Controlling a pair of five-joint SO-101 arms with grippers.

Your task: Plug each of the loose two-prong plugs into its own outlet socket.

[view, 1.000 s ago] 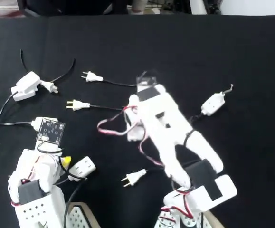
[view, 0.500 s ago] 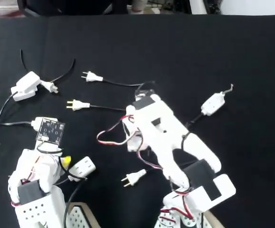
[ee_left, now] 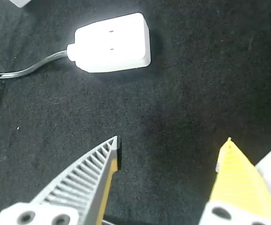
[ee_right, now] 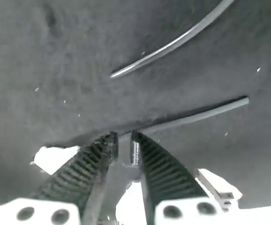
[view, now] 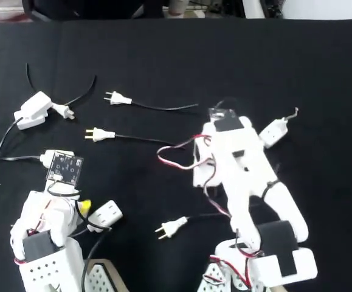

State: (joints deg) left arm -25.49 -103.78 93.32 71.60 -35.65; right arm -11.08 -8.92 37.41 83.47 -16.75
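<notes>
black cloth table [view: 285, 55], with plugs, sockets and cords spread on it.

left claw [ee_left: 172, 140]: a ribbed grey-white finger [ee_left: 91, 166] and a yellow finger [ee_left: 236, 176] stand wide apart with nothing between them. ahead of the tips, apart from them, lies a white rectangular plastic outlet socket [ee_left: 112, 43]. it has two narrow slots on its upper face and a black cord leaving one end. in the high view a second white socket block [view: 106, 214] lies just beside the yellow finger.

right claw [ee_right: 123, 137]: two dark ribbed fingers are drawn almost together, leaving a narrow slit, and hold nothing. beyond the tips a thin black cord [ee_right: 172, 44] and a thicker black cord [ee_right: 196, 116] lie on the cloth, the thicker one farther. a white oblong socket with a short cable tail [view: 273, 132] lies near this claw, on the side away from the left claw.

loose plugs, all white with two prongs:
- an upper plug [view: 118, 98] and a brass-pronged plug [view: 100, 134] lie well apart from the right claw, on the side toward the left claw. their black cords run back toward the right claw.
- a near plug [view: 171, 228] lies behind both claws, between the two arm bases.
- a far plug [view: 63, 110] lies beyond the left claw against a white socket housing [view: 33, 109], prongs pointing away from it.
</notes>
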